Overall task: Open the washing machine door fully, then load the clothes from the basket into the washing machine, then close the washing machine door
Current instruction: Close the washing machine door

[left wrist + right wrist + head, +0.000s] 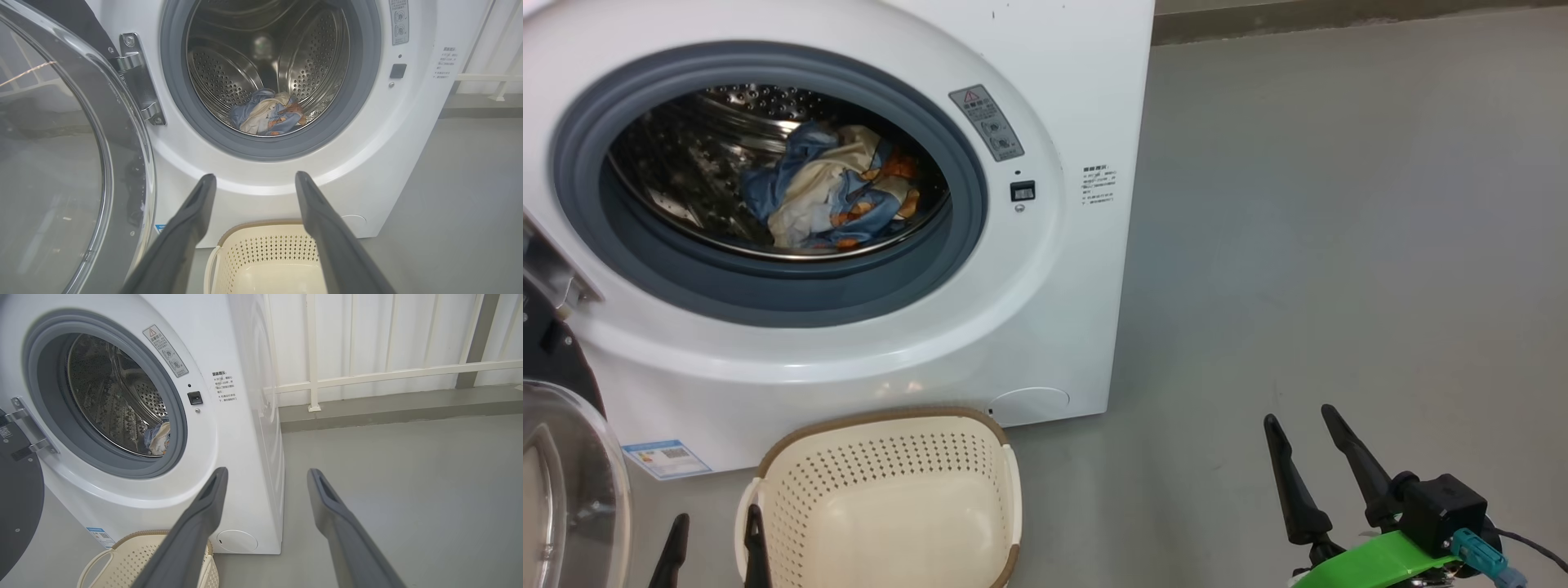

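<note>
The white washing machine [1045, 98] stands with its door [564, 482] swung open to the left. Blue and cream clothes [837, 192] lie inside the steel drum; the left wrist view has the clothes [267, 116] low in the drum. The cream basket [890, 490] sits on the floor in front of the machine with nothing in it. At the head view's lower left, my left gripper [715, 527] is open beside the basket's left rim. My right gripper [1298, 420] is open over bare floor at the lower right, apart from everything. The door's glass bowl [61, 163] fills the left wrist view's left side.
Grey floor [1339, 245] stretches to the right of the machine. A white railing [367, 373] and wall run behind it. The door hinge [139, 77] sits at the drum opening's left.
</note>
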